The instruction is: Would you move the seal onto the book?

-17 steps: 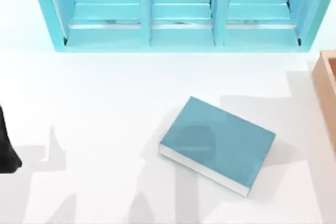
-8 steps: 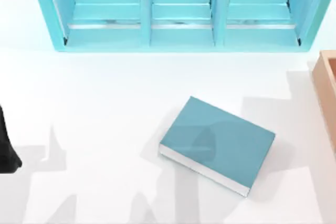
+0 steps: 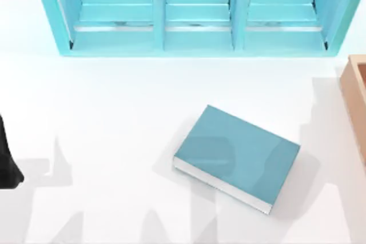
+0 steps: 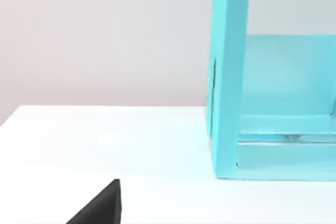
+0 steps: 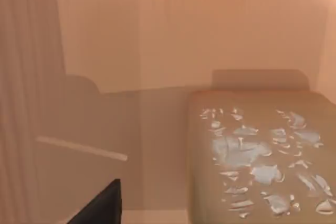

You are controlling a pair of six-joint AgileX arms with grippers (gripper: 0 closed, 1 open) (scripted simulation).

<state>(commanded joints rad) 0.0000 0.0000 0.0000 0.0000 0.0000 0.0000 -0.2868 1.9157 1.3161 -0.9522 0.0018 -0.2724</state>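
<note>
Top view: one book lies flat at lower centre of the white table, cover bare to receive the load. One shelf unit spans the top; one wooden box stands at the right edge. The left arm is parked at the left edge.

Left wrist view: the shelf unit's end panel; pincer state cannot be told.

Right wrist view: one seal at lower right, close against the box's inner wall, likely being approached; pincer state cannot be told.
</note>
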